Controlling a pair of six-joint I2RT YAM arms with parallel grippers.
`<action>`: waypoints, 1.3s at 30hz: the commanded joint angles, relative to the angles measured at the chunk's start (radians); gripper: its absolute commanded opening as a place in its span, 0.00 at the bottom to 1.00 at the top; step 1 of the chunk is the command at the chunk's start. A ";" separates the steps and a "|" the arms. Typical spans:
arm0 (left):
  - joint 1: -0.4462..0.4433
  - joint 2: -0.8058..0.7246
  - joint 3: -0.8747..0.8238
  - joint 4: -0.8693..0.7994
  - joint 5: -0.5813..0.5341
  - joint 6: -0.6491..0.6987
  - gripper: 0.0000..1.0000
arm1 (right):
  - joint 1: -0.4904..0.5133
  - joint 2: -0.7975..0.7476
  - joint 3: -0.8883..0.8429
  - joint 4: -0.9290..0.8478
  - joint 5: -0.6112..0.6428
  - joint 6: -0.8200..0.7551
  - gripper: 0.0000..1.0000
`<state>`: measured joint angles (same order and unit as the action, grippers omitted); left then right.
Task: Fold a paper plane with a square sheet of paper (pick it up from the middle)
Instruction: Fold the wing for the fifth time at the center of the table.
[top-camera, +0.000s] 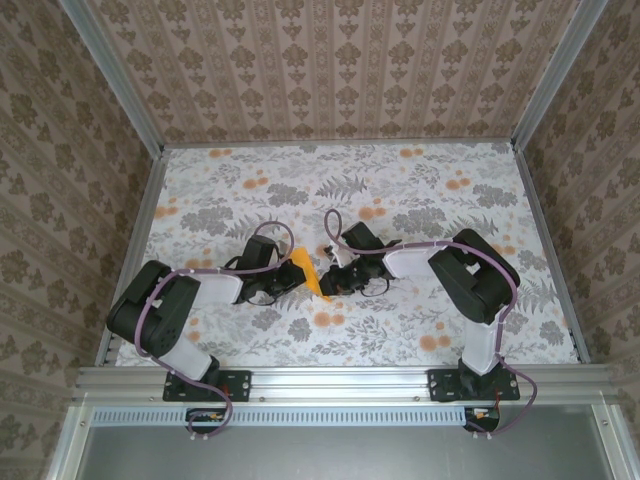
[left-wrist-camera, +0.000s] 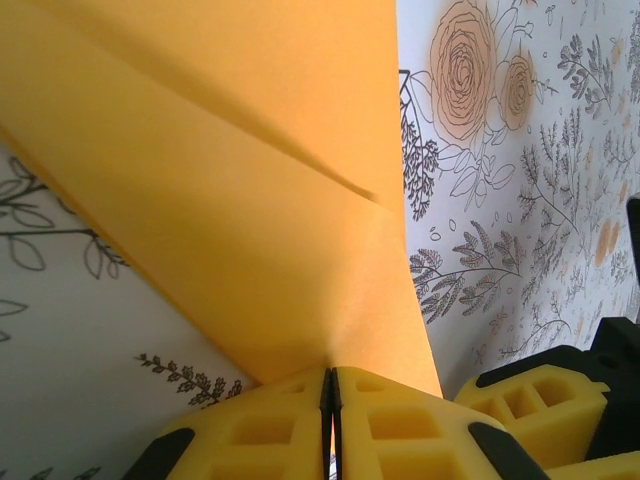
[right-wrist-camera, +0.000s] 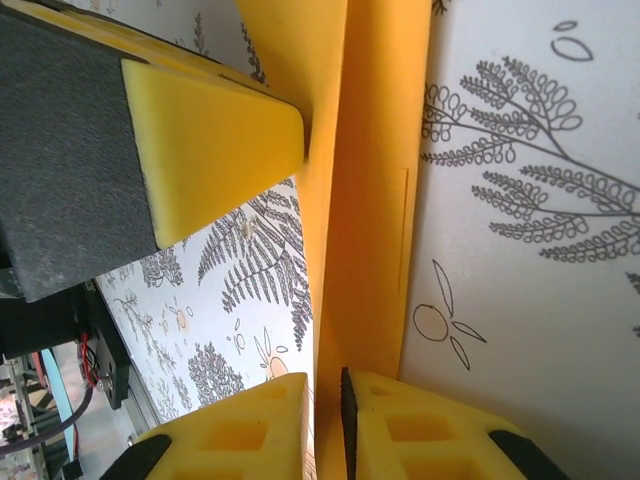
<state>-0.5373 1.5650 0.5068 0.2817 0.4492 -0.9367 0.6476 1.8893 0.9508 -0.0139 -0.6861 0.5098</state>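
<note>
Your sheet of paper (top-camera: 308, 272) sits folded over the middle of the flower-print table (top-camera: 420, 200), with a crease line running across its face in the left wrist view; your left gripper (left-wrist-camera: 331, 378), just left of the table's middle, is clenched on one edge of the paper, its fingers pressed together and the paper rising from between them. Your right gripper (right-wrist-camera: 322, 385), just right of the table's middle, has the paper's edge running between its fingers with a narrow gap showing; whether it pinches the paper or stands released, I cannot tell.
</note>
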 joint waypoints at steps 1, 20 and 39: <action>-0.001 0.012 0.010 -0.063 -0.019 0.032 0.12 | -0.005 -0.040 -0.009 -0.035 -0.017 0.013 0.21; -0.004 0.000 0.009 -0.065 -0.014 0.027 0.11 | 0.000 -0.041 0.031 -0.068 -0.004 0.008 0.14; -0.007 -0.056 0.000 -0.003 0.051 0.001 0.17 | 0.020 0.022 0.026 -0.075 -0.009 0.003 0.10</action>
<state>-0.5373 1.5333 0.5076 0.2611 0.4683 -0.9340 0.6601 1.8862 0.9630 -0.0612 -0.6880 0.5201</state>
